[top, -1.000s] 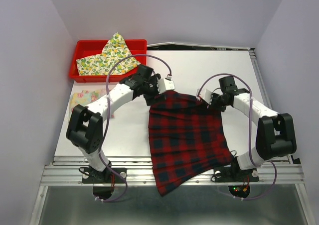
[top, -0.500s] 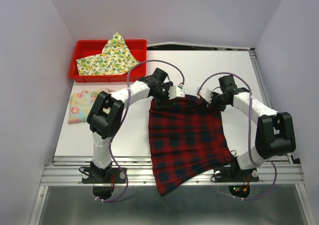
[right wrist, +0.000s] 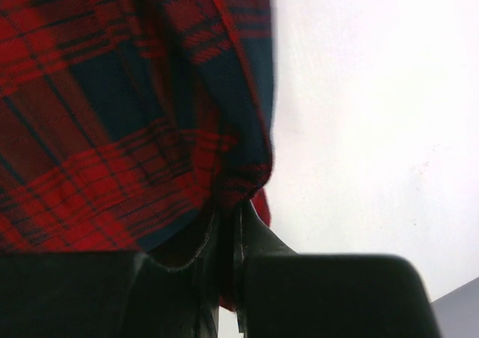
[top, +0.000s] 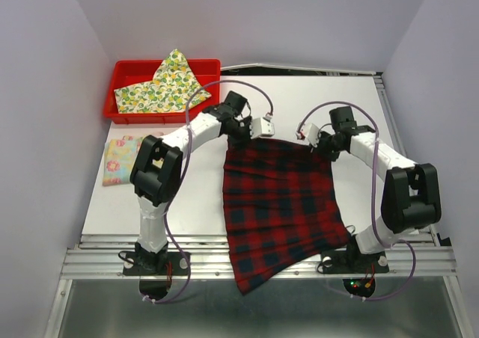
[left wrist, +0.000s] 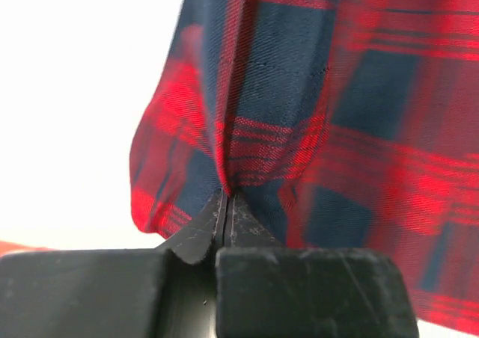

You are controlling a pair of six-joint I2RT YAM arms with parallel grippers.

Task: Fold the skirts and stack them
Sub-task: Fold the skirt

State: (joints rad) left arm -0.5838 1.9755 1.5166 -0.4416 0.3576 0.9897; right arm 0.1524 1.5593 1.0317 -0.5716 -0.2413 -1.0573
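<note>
The red-and-black plaid skirt (top: pixel 278 203) lies spread on the white table, its lower hem hanging over the near edge. My left gripper (top: pixel 253 137) is shut on the skirt's far left corner (left wrist: pixel 224 181). My right gripper (top: pixel 318 145) is shut on the far right corner (right wrist: pixel 236 192). The lemon-print skirt (top: pixel 161 86) lies heaped in the red tray (top: pixel 129 72). The pastel floral skirt (top: pixel 121 157) lies flat on the table at the left, partly behind the left arm.
The red tray stands at the table's back left corner. Purple walls close in on both sides and behind. A metal rail (top: pixel 254 259) runs along the near edge by the arm bases.
The left gripper moved right to the plaid skirt's far left corner and shut on it. The right gripper, still shut on its corner, shifted slightly back, pulling the top edge straighter.
</note>
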